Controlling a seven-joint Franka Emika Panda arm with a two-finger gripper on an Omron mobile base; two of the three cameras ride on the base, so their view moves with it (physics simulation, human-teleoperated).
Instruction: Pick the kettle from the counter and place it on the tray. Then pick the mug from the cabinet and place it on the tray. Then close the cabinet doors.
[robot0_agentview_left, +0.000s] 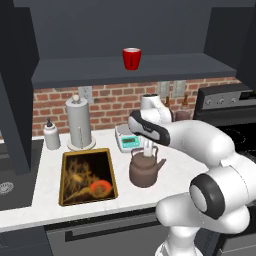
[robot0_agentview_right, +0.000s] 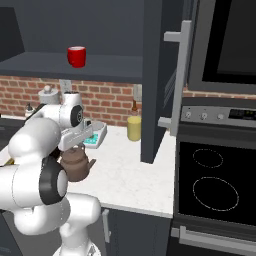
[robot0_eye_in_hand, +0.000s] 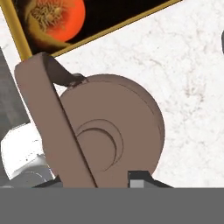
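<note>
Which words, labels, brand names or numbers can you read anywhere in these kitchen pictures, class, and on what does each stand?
None can be read.
Scale: its teal display is too small and blurred to give any figure.
Stove panel: knobs, but no legible marks.
Tray: a golden and orange picture, no lettering.
Kettle and mug: plain.

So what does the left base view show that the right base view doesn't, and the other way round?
Left base view alone: the tray, the paper-towel roll and a white bottle. Right base view alone: the open cabinet door with its silver handle, a yellow jar and the stovetop burners. Both: the kettle on the counter, the gripper down at its handle, the mug on the cabinet shelf, the scale.
</note>
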